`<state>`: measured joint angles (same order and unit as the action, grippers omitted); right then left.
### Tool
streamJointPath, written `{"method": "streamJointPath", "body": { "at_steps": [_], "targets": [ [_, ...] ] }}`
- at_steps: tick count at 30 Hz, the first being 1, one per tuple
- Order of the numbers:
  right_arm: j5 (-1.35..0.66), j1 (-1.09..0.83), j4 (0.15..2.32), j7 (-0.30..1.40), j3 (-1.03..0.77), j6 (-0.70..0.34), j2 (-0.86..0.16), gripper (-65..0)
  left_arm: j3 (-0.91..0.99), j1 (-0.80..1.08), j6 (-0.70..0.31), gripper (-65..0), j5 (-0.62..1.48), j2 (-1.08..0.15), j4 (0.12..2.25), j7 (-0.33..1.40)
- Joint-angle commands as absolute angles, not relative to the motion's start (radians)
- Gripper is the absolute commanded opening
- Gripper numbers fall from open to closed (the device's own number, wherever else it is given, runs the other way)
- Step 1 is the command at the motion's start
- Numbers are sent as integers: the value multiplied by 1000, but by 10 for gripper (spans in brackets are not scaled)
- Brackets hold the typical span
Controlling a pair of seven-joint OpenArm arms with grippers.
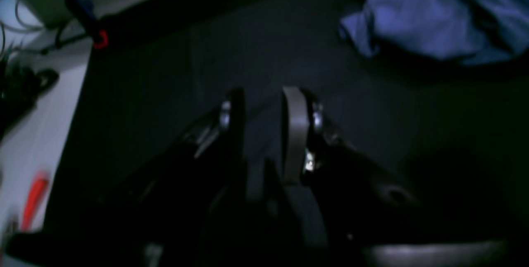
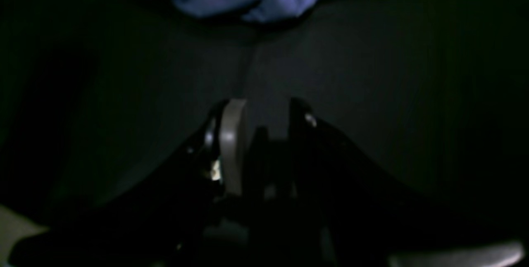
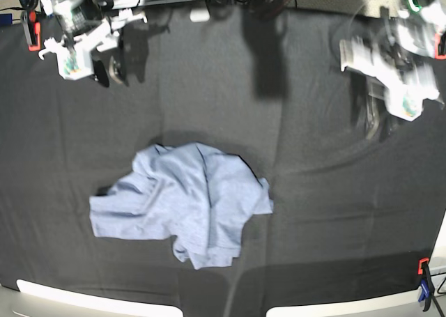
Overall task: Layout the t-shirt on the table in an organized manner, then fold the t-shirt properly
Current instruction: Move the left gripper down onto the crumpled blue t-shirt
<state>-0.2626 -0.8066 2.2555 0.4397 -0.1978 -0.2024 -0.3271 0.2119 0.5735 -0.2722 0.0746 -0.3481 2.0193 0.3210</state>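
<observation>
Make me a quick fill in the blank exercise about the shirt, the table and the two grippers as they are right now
1. The t-shirt lies in a ____ heap, not spread flat.
2. The table is covered in cloth of the colour ____.
3. The left gripper has nothing between its fingers; its jaws stand ____.
4. The right gripper hovers over bare cloth and holds ____.

Missing words: crumpled; black; open; nothing
</observation>
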Motion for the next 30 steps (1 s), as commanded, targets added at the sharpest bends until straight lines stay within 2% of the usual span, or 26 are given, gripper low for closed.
{"method": "streamJointPath", "body": {
  "at_steps": [1, 15, 17, 21, 25, 30],
  "targets": [
    [-266, -801, 2278, 418, -204, -202, -332, -458, 214, 570, -274, -507, 72, -352, 2020, 340],
    [-213, -704, 2278, 410, -204, -202, -332, -457, 214, 403, -278, -507, 155, -374, 2020, 369],
    [-213, -676, 2278, 414, -204, -202, -331, -420, 214, 371, -278, -500, 188, -374, 2020, 389],
    [-212, -631, 2278, 417, -204, -202, -329, -312, 214, 304, -281, -436, 234, -374, 2020, 441],
    [-213, -575, 2278, 430, -202, -201, -327, -306, 201, 244, -303, -432, 303, -374, 2006, 448],
    [-214, -477, 2271, 483, -202, -201, -318, -307, 59, 139, -303, -432, 304, -374, 1906, 448]
  ]
}}
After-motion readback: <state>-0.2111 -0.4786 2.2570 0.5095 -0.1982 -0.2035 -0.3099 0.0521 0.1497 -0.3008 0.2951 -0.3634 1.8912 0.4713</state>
